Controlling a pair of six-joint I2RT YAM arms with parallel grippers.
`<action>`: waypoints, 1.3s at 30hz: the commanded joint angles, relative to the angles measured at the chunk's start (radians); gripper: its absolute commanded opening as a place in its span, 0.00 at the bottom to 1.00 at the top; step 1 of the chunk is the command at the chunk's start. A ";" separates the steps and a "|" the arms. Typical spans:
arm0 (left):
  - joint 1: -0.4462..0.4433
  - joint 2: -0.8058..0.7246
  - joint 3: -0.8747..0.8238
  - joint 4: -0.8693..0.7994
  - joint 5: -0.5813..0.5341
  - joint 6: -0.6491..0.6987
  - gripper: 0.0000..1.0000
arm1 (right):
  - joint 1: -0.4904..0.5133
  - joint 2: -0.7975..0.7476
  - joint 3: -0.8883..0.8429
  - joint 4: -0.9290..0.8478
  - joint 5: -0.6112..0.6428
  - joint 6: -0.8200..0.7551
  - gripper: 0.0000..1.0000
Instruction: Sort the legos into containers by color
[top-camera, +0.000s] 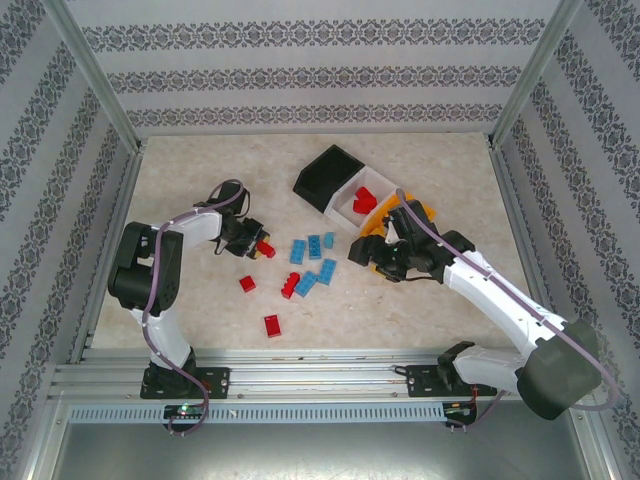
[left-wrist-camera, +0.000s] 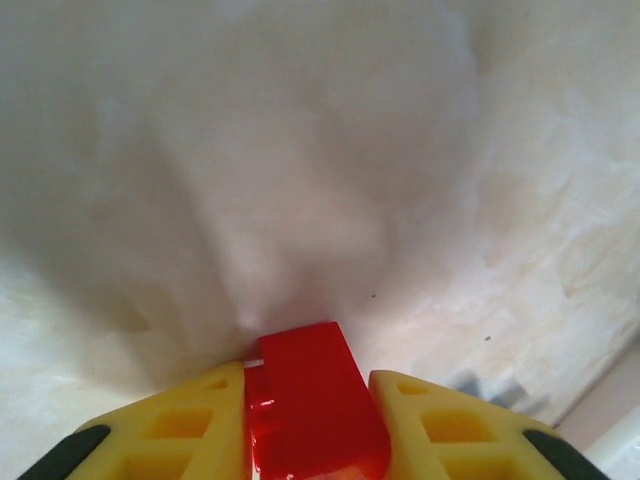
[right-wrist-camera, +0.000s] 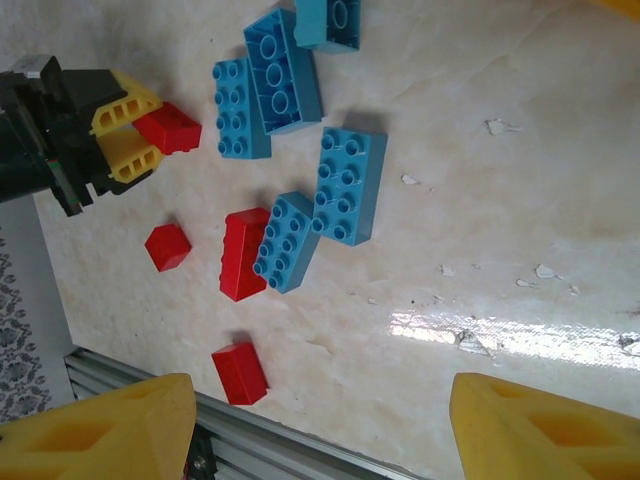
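My left gripper (left-wrist-camera: 308, 432) is shut on a red lego (left-wrist-camera: 310, 395), which pokes out between the yellow fingers (left-wrist-camera: 190, 435) just above the table. From above, that gripper (top-camera: 258, 245) and its red lego (top-camera: 267, 247) sit left of the loose pile. Several blue legos (top-camera: 314, 247) and red legos (top-camera: 272, 325) lie mid-table. My right gripper (top-camera: 362, 254) hovers open to the right of the pile, its fingertips (right-wrist-camera: 100, 430) spread wide over bare table. The containers stand behind: black (top-camera: 328, 175), white (top-camera: 345, 208) holding red legos (top-camera: 367, 197), orange (top-camera: 428, 213) partly hidden by the right arm.
In the right wrist view, blue legos (right-wrist-camera: 350, 185) touch a long red one (right-wrist-camera: 243, 252), and two small red legos (right-wrist-camera: 167, 246) lie apart nearer the metal rail (right-wrist-camera: 300, 455) at the table's front edge. Patterned walls enclose the table (top-camera: 200, 170).
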 joint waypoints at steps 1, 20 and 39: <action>0.001 0.043 -0.001 0.045 0.006 -0.014 0.23 | -0.013 -0.020 -0.014 -0.006 0.026 0.019 0.68; -0.103 0.135 0.337 0.267 0.129 -0.087 0.23 | -0.232 -0.200 -0.067 -0.095 -0.013 -0.011 0.68; -0.274 0.531 0.865 0.311 0.159 -0.155 0.26 | -0.243 -0.335 -0.109 -0.183 0.010 -0.002 0.68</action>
